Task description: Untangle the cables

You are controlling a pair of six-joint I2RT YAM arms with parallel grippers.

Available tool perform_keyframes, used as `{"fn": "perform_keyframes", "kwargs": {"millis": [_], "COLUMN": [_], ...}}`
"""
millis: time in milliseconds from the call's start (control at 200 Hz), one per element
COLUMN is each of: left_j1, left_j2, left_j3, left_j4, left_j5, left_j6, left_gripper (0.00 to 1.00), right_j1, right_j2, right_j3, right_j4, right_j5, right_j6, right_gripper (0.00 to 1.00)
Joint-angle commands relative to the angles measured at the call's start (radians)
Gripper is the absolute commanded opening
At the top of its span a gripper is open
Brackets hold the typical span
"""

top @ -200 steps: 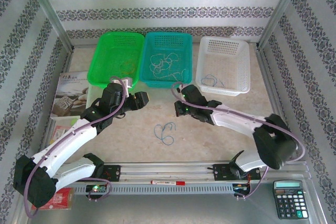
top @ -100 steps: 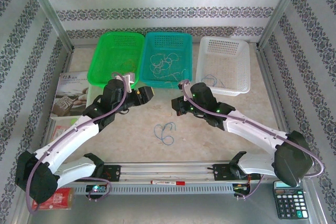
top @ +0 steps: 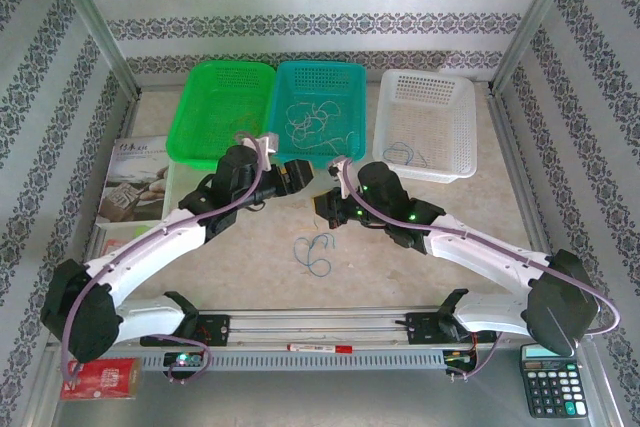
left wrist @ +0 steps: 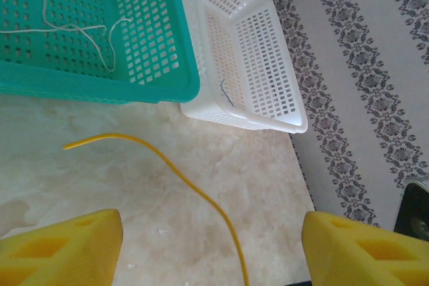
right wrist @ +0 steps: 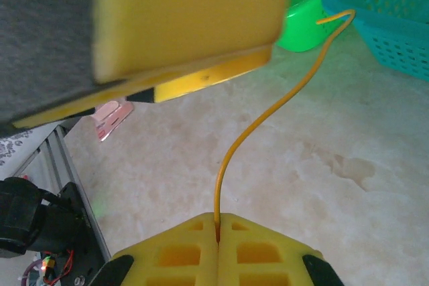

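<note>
Top external view gives me a beige marbled table, boxed in by walls of grey striped, flowered wallpaper with aluminium posts in the corners. Along the far edge a green basket, a teal basket and a white basket stand side by side. A tangle of whitish cables lies in the teal one, and a thin blue cable lies in the white one. A looped pale blue cable rests on the bare table between my two arms. My right gripper is pinched tight on one end of a yellow cable, which arcs up toward the teal basket's rim. My left gripper is spread wide and grips nothing; the yellow cable hangs beyond its pads. A booklet lies at the left and a calculator at the near right corner.
</note>
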Motion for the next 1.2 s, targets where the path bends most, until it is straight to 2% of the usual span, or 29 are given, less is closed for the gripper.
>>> {"fn": "perform_keyframes", "kwargs": {"millis": [0,205,385,495,595,704,824,954,1194], "left_j1": [-0.019,-0.024,-0.028,-0.027,-0.021,0.042,0.191,0.347,0.494], "left_j2": [0.021,0.048,0.065,0.061,0.037,0.007,0.008,0.061,0.266], "left_j3": [0.028,0.019,0.026,0.036,0.079,0.165,0.239,0.323,0.505], "left_j4": [0.072,0.101,0.121,0.112,0.024,-0.112,-0.202,-0.263,-0.3], "left_j5": [0.006,0.012,0.027,0.019,-0.036,-0.099,-0.106,-0.116,-0.199], "left_j6": [-0.014,-0.019,-0.016,-0.001,0.064,0.179,0.257,0.339,0.477], "left_gripper": [0.66,0.37,0.0,0.0,0.0,0.0,0.0,0.0,0.0], "right_j1": [0.017,0.023,0.025,0.023,0.017,-0.011,-0.066,-0.114,-0.159], "right_j2": [-0.003,-0.011,-0.014,-0.018,-0.034,-0.072,-0.124,-0.178,-0.207], "right_j3": [0.032,0.036,0.035,0.033,0.025,0.002,-0.029,-0.061,-0.089], "right_j4": [0.032,0.036,0.04,0.04,0.032,0.016,-0.007,-0.04,-0.115], "right_j5": [-0.01,-0.007,0.005,0.021,0.04,0.057,0.07,0.087,0.095], "right_j6": [-0.004,-0.002,0.006,0.007,0.007,0.013,0.037,0.059,0.086], "right_gripper": [0.0,0.0,0.0,0.0,0.31,0.45,0.5,0.51,0.51]}}
